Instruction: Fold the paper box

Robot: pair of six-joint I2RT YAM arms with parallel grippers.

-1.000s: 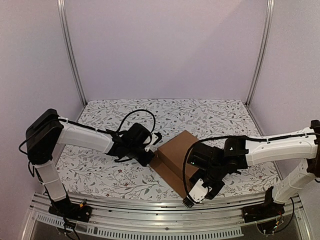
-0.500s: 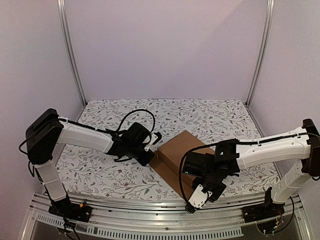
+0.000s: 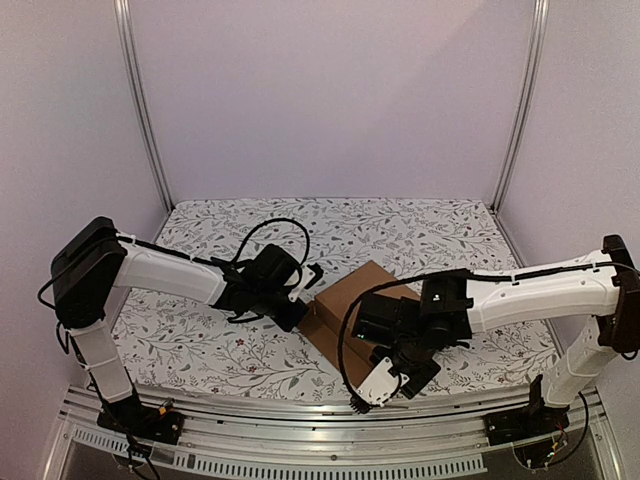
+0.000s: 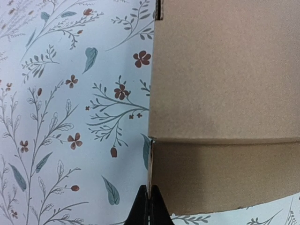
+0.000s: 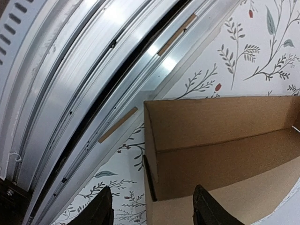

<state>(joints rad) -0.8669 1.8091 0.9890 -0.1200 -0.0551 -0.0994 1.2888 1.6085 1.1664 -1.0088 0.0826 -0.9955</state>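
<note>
Over the last second the right arm has shifted slightly leftward in the lower part of the overhead view, keeping the right end effector (image 5: 152, 190) at the near corner of the paper box (image 3: 352, 300). Its fingers stand spread, with an upright side wall between them (not touching it, as far as I can tell). That looks like lining up to fold or tuck that wall. The left end effector (image 4: 150, 208) has not moved and is pressed together at the box's left edge. The box sits centre-frame on the floral-cloth worktop (image 3: 220, 345), with an aluminium rail (image 5: 70, 70) along the bottom and pale lilac walls (image 3: 330, 100) behind.
</note>
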